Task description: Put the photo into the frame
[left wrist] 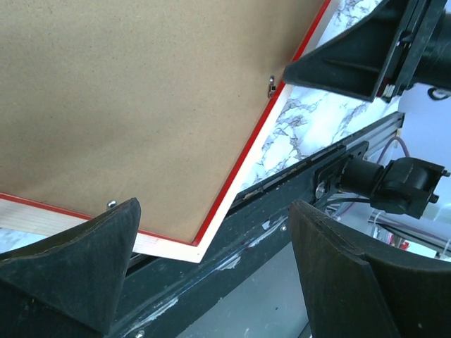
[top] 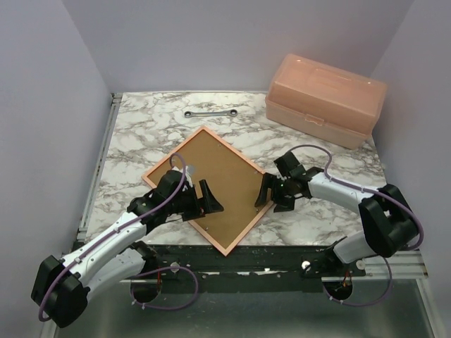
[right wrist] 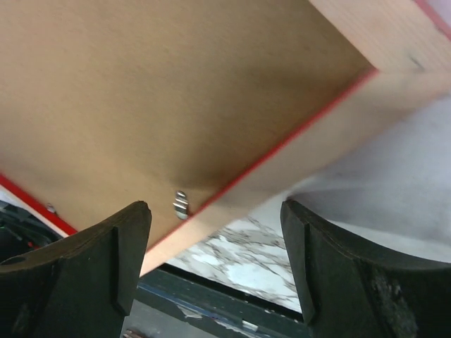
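Frame [top: 237,154]: back upward, askew, one corner at the desk's [top: 141,134] near edge.
Left hand [top: 204,204]: released, over the frame's near-left side.
Right hand [top: 273,198]: released, at its right side.

Marble-patterned table [top: 141,134], viewed from above. The frame [top: 173,154] lies flat, back face up and turned cornerwise like a diamond. Its pale orange wood rim encloses a brown backing board [top: 215,176]. The frame's near corner juts past the table's near edge.

The left gripper [top: 206,203] is over the frame's near-left side, fingers spread, dark against the board. The right gripper [top: 271,198] is at the frame's right-hand edge, fingers likewise spread. Whether either touches the frame cannot be told.

A pink plastic box [top: 325,98], lid closed, sits at the far right corner. A wrench [top: 211,113] lies beyond the frame's far corner, apart from it.
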You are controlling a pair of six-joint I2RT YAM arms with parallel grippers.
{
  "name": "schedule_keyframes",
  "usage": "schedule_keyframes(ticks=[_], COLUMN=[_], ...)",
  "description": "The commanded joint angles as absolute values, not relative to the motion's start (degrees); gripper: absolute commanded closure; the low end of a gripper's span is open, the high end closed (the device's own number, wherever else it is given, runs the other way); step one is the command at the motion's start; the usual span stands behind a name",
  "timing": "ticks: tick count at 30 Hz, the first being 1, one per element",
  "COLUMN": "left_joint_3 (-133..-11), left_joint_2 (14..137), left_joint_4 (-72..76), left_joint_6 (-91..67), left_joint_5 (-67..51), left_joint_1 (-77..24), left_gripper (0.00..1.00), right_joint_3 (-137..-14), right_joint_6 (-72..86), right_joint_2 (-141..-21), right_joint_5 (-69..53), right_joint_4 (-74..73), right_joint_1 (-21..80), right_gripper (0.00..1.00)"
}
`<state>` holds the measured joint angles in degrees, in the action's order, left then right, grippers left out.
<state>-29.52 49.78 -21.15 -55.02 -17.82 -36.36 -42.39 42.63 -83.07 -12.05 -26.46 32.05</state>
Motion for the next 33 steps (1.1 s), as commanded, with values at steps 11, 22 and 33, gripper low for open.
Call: schedule_keyframes(ticks=[11,22,33], left_joint_3=[-35.94,-35.86,-37.36], left_joint_2=[46.17,45.57,49.7], left_joint_4=[-39.54,-41.91,-50.03], left_joint_6=[-48.91,-48.13,-48.22], left_joint_5=[-4.41,-1.13,8.57], left_joint_1=[-35.52,-35.41,-31.08], left_gripper=[0.12,0.12,0.12], right_joint_3=[-47.99,-53.84,-58.2], right_joint_6=[37.37,31.14,25.44], right_joint_2=[-95.25,-96.2,-94.83], right_joint_5=[4.82,16.37,23.24], right_joint_4=[-27.31,-33.91,-36.9], right_joint_1=[32.65,32.34,28.25], right_gripper=[0.73,0.99,0.89])
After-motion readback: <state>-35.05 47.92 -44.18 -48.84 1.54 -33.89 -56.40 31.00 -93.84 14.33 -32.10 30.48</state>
